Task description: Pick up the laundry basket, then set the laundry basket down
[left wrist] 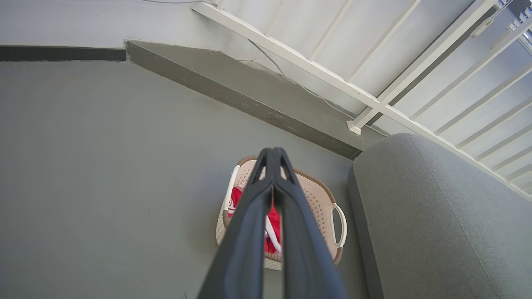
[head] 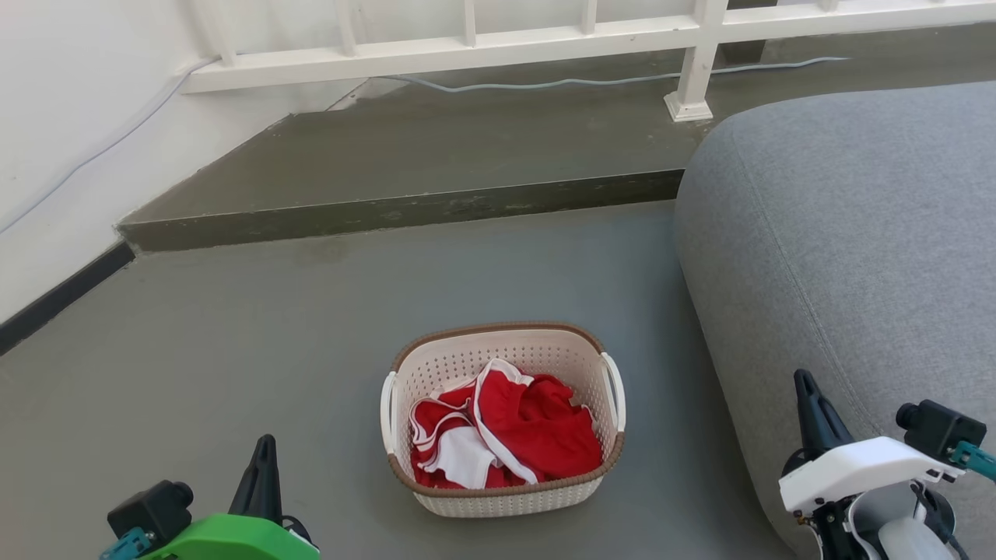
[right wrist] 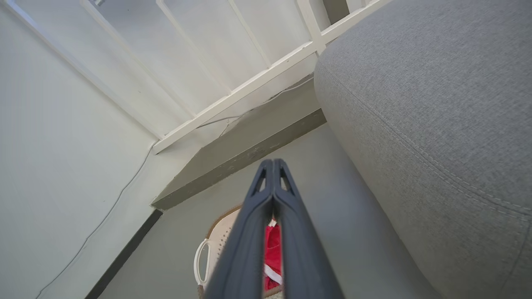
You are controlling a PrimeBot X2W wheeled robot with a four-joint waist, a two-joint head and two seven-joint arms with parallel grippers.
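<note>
The laundry basket [head: 498, 354] stood upright on the smooth grey floor [head: 233, 350], near the middle of the head view and between the two arms. Its body was cream-white plastic, rounded-rectangular, with walls perforated in regular rows of small holes. A brown woven-look rim [head: 506, 488] ran round the top edge, and a slim white loop handle [head: 616, 400] curved out at each short side. A crumpled red garment [head: 537, 435] with white trim lay inside, below rim level.

The left gripper [left wrist: 272, 151], on a green wrist housing, hung low to the left of the basket and clear of it. Its two long dark tapered fingers were pressed together at the tips and held nothing. The right gripper [right wrist: 272, 162], on a white housing, hung to the basket's right, in front of the cushion. Its fingers were likewise closed tip to tip and empty.

A large grey cushion [head: 856, 233] of coarse woven fabric, with rounded corners and a stitched seam, lay near the basket's right side without touching it. Behind the basket, a low concrete step [head: 389, 210] with a scuffed front face crossed the floor. A white-painted railing [head: 467, 47] stood on the step, and a thin pale cable [head: 545, 82] trailed along its base. A white wall [head: 78, 117] with a black skirting strip [head: 62, 295] bounded the left side.
</note>
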